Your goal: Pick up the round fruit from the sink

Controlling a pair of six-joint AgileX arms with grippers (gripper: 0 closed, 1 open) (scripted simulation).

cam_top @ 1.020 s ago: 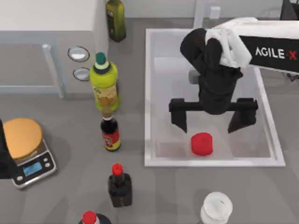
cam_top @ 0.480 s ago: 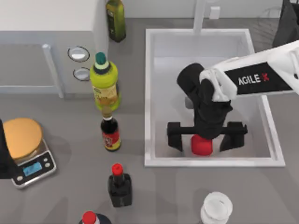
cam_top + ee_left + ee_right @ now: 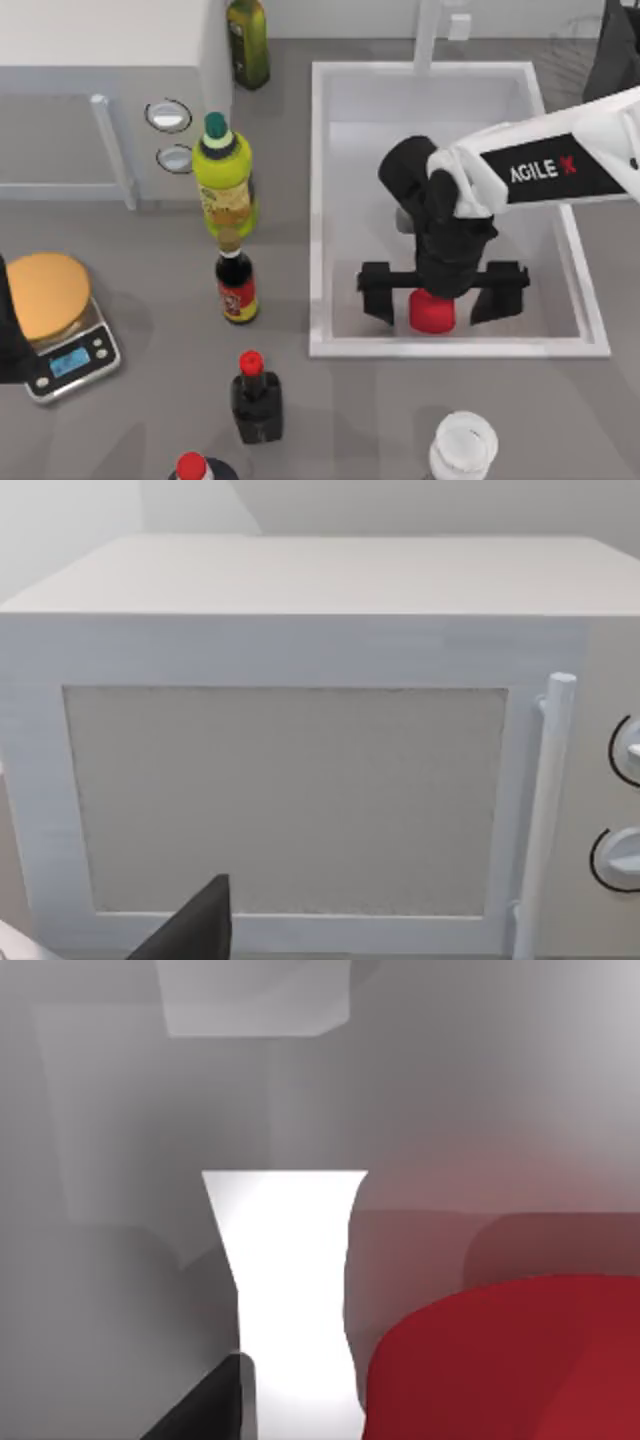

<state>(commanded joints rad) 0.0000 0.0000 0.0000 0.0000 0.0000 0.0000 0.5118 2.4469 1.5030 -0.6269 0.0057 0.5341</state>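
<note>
Roughly halfway, judging by the top view. Right gripper [image 3: 443,297] down inside the big white rectangular sink [image 3: 318,200], fingers spread wide apart, one either side of the small bright-red rounded fruit [image 3: 431,314], not closed on it. Fruit sat on the pale grey sink floor near the front wall, partly tucked under the black wrist. Up close in the right wrist view, the red lump [image 3: 510,1360] loomed right beside a black finger. Left to do, probably: squeeze shut, lift clear of the basin. Left arm parked at the table's far left, facing the white microwave [image 3: 300,740]; couldn't tell about that hand.

Headcount: one fruit, one sink, one white faucet [image 3: 428,30], five bottles, one kitchen scale [image 3: 70,355] with an orange-tan disc on top, one white round container [image 3: 463,445].
</note>
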